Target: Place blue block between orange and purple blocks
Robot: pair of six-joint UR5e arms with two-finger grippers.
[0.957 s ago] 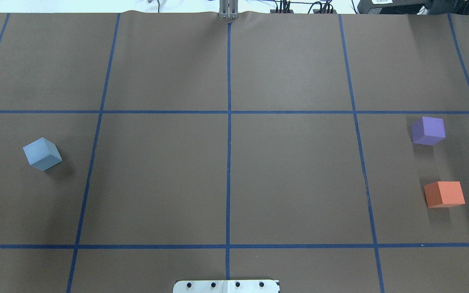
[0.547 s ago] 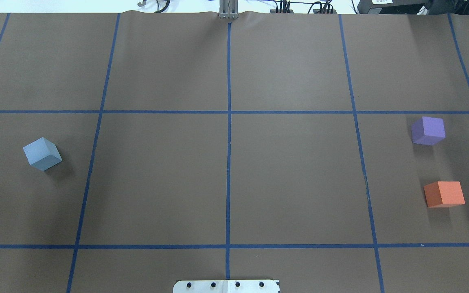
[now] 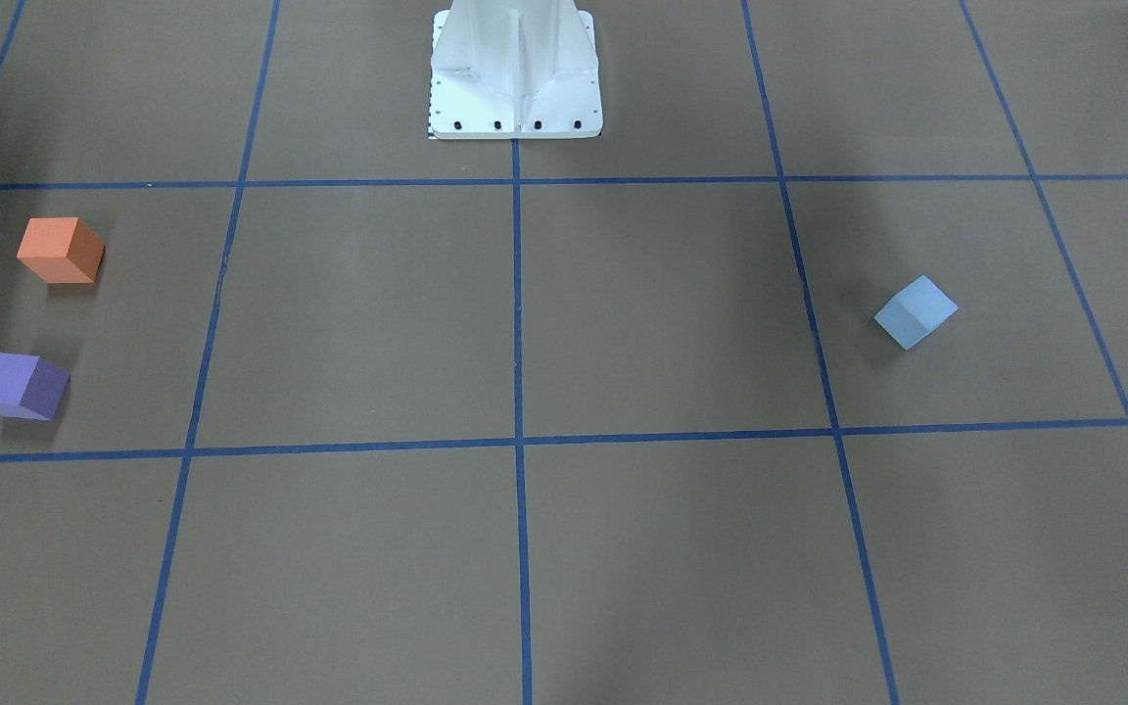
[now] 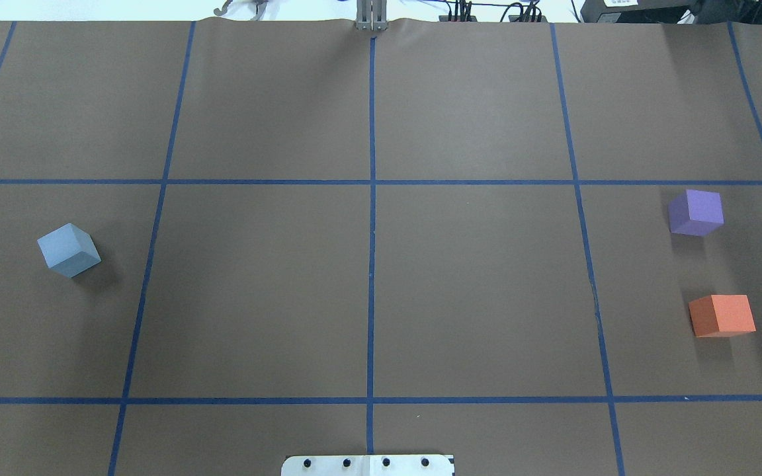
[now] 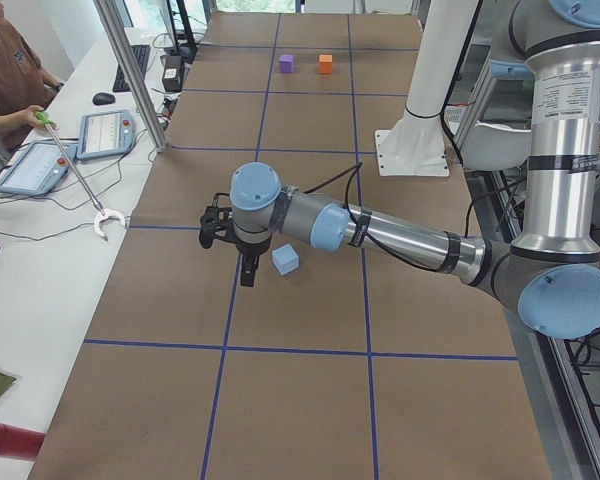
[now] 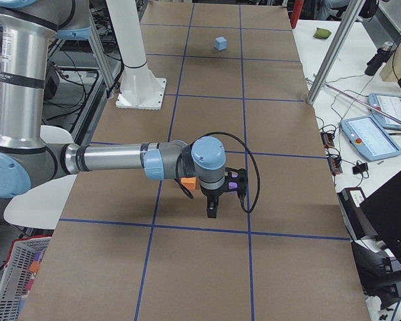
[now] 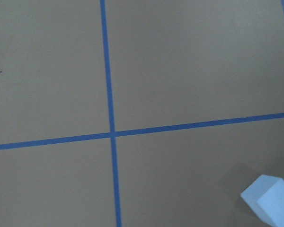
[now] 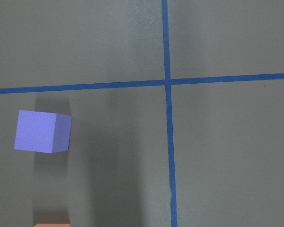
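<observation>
The left hand is hovering near the blue block at the counter's 9 o'clock, likely preparing a pickup; I cannot tell how wide it is.

Beyond the far edge of the table, near 11 o'clock overhead: grey hooked tool tip, slid toward 9 o'clock and further into sight than a second ago.

overhead cam from behind looking down the desk, front cam opposite, side cams at each end, wrist cams close up, blue block in most
</observation>
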